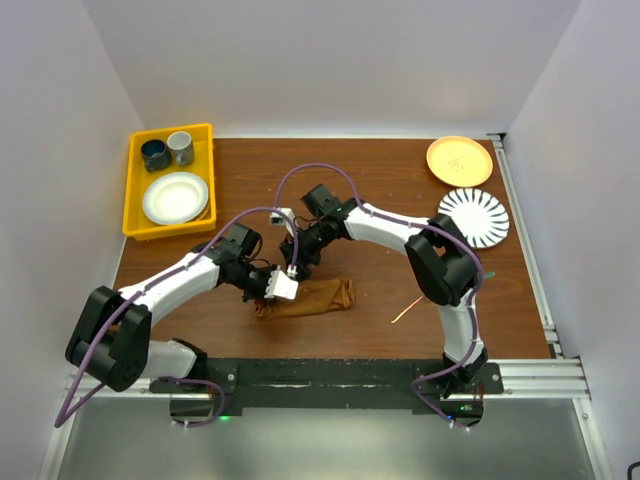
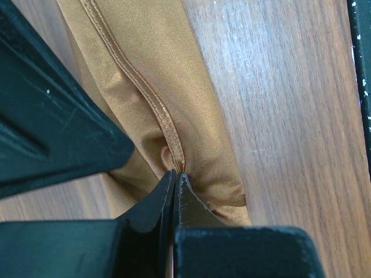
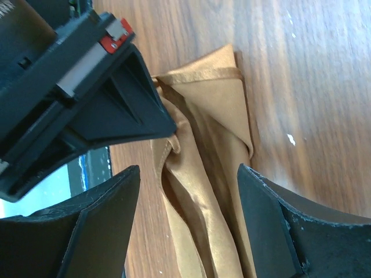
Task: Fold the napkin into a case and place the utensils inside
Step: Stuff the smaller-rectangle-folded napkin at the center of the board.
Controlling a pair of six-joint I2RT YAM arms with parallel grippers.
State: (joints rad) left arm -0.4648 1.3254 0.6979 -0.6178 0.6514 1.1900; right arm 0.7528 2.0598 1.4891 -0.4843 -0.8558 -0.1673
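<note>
Bench (image 1: 380,195) had a yellow tray (image 1: 135,200) far left, holding two mugs (image 1: 168,150) and a white plate (image 1: 175,197). Left fingers (image 2: 174,188) were pressed together, pinching the hem at the left end of the rust-brown napkin (image 1: 318,297), which lay folded into a narrow strip mid-bench. Right fingers (image 3: 128,188) were spread wide over that same end, gripping nothing. Two thin utensils (image 1: 405,310) lay apart, right of the napkin. Orange plate (image 1: 459,160) and striped plate (image 1: 474,216) sat far right.

1 napkin (image 1: 315,297), 3 plates (image 1: 175,197) (image 1: 459,160) (image 1: 474,216), 2 cups (image 1: 156,154) (image 1: 181,148), 1 tray (image 1: 131,190).
</note>
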